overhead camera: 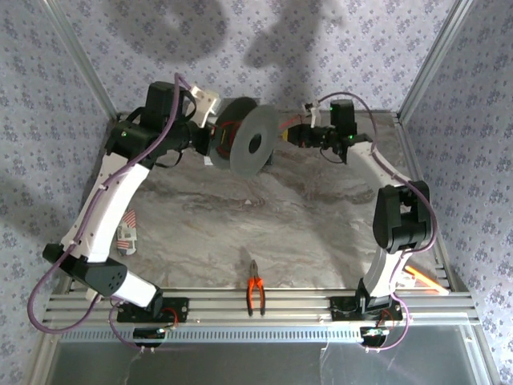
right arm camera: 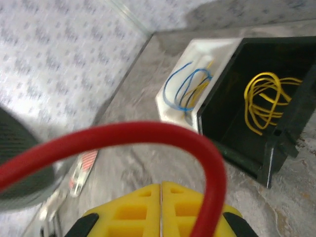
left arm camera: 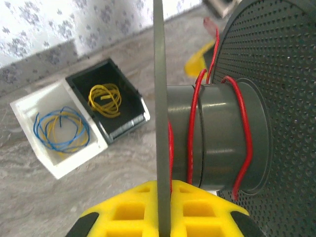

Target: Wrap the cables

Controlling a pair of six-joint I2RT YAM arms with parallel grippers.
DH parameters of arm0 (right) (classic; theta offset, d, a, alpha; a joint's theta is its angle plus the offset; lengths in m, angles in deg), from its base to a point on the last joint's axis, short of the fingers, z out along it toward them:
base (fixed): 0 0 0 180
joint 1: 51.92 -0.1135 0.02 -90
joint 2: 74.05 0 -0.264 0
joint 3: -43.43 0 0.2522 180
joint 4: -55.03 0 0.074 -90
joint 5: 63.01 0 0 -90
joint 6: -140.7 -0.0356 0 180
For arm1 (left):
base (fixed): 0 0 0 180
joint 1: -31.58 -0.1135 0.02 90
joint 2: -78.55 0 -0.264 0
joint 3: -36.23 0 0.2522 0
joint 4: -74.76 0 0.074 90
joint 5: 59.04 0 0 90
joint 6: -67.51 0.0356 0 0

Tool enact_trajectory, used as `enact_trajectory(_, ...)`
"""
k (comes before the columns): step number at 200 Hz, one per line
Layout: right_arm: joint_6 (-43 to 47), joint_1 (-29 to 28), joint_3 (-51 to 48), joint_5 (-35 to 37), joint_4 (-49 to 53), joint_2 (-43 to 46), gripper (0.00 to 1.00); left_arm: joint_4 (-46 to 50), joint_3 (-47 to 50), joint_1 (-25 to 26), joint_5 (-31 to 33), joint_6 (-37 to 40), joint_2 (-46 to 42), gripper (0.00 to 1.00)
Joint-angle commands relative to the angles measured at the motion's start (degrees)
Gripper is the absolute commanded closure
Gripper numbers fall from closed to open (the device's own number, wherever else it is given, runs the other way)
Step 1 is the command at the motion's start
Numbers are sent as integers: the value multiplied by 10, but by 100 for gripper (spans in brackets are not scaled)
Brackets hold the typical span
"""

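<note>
Left claw (left arm camera: 163, 200): clamped on the thin flange edge of the spool (left arm camera: 276, 98).
Red wire (left arm camera: 192, 128): a few turns around the hub; a blurred loop in the right wrist view, ends cut off.
Right claw (right arm camera: 161, 207): fingers together; cannot tell whether they pinch the wire.

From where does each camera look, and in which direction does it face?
Top: above and behind the arms, looking down on the table; both arms show.
Left wrist: on the left arm, looking past the left hand, shut on the spool, to the bins.
Right wrist: on the right arm, looking past the shut right hand and red wire to the bins.
Both wrist views share the bins.
</note>
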Motion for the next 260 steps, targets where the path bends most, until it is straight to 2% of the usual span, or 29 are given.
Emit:
enact_trajectory(1, 93, 29, 43, -60, 198, -31, 100, 50, 9, -5, 30, 91, -21, 100)
enact_trajectory(21, 89, 32, 30, -9, 173, -2, 100, 73, 30, -4, 50, 117, -27, 100)
enact_trajectory(45, 108, 23, 87, 41, 225, 8, 100, 99, 31, 9, 77, 133, -9, 100)
enact_trajectory(59, 143, 18, 145, 67, 287, 5, 100, 111, 30, 26, 108, 141, 10, 100)
enact_trajectory(73, 164, 20, 208, 59, 340, -6, 100, 117, 30, 43, 143, 148, 29, 100)
enact_trajectory(92, 203, 23, 299, 9, 424, -25, 100, 119, 28, 58, 217, 152, 56, 100)
enact_trajectory(113, 208, 18, 348, -45, 452, -27, 100, 110, 30, 69, 306, 155, 81, 100)
enact_trajectory(125, 204, 7, 357, -62, 457, -21, 100, 103, 27, 72, 345, 153, 95, 100)
enact_trajectory(149, 195, -32, 358, -53, 466, -1, 100, 104, 0, 74, 399, 147, 132, 100)
enact_trajectory(188, 179, -87, 330, -68, 445, 17, 100, 117, -83, 74, 456, 104, 202, 100)
enact_trajectory(232, 123, -171, 301, -81, 366, 43, 100, 139, -175, 69, 487, 61, 281, 100)
enact_trajectory(260, 111, -230, 280, -81, 339, 53, 100, 137, -218, 48, 453, 24, 305, 100)
